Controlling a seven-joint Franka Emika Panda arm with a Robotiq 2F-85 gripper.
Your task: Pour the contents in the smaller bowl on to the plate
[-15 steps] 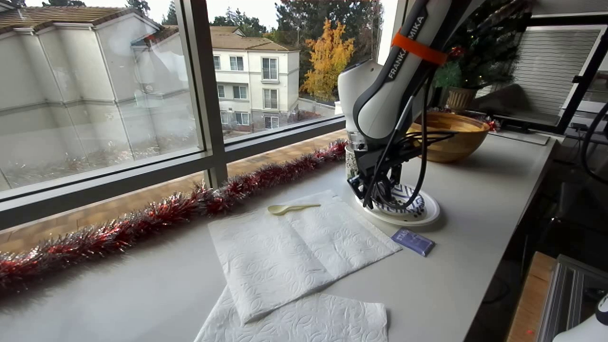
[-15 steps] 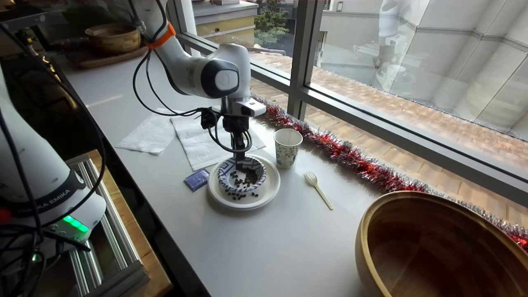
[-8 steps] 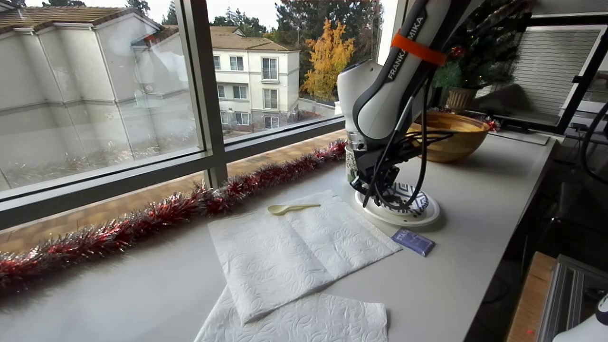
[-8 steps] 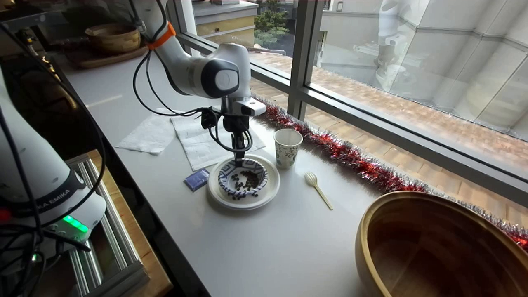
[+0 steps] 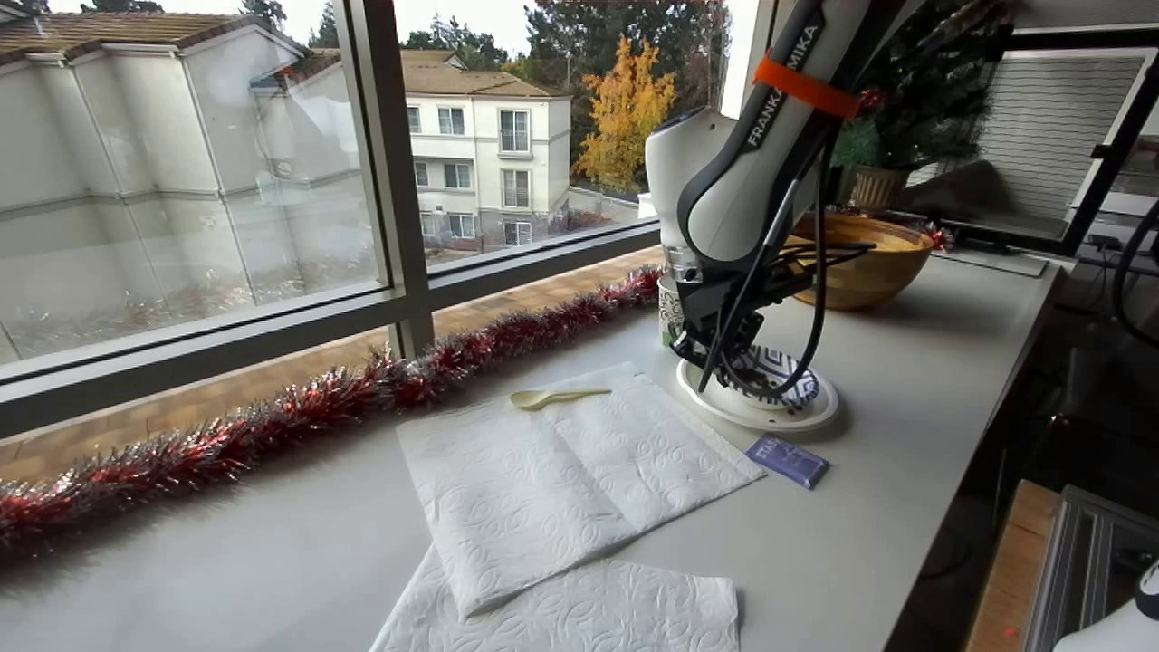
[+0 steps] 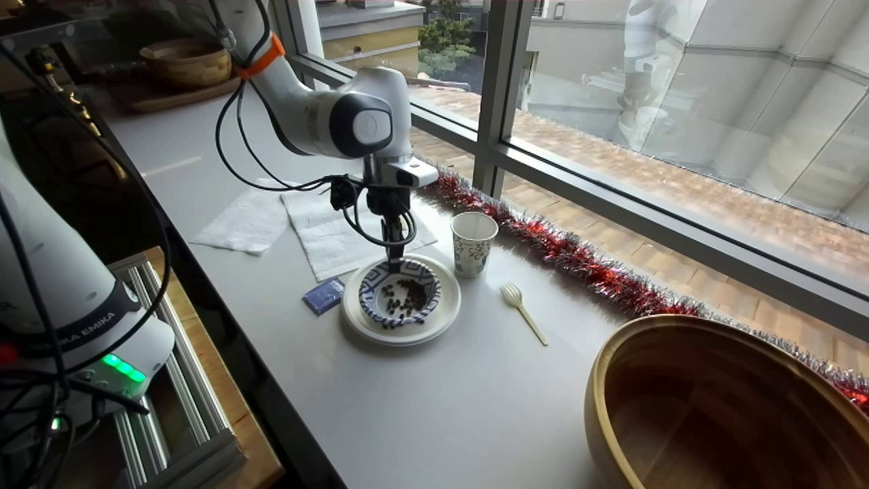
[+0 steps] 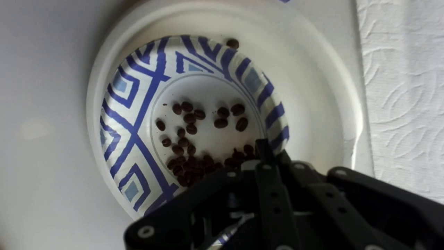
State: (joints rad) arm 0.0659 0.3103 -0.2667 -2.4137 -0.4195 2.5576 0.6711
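Pinching gripper (image 7: pixel 273 150): closed on bowl (image 7: pixel 208 137) at rim (image 7: pixel 275 114), presumably for your pour.
Plate (image 7: pixel 319 93): beneath, presumably for catching beans (image 7: pixel 192 170).

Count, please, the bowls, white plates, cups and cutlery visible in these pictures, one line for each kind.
Bowls: 3 (patterned bowl, large wooden bowl, far wooden bowl)
White plate: 1
Cup: 1
Cutlery: 2 (spoon, fork)
Total: 7

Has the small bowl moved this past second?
Yes, slightly: in an exterior view, the near rim of the small bowl now sits closer to the front edge of the plate; slid or tipped, unclear.
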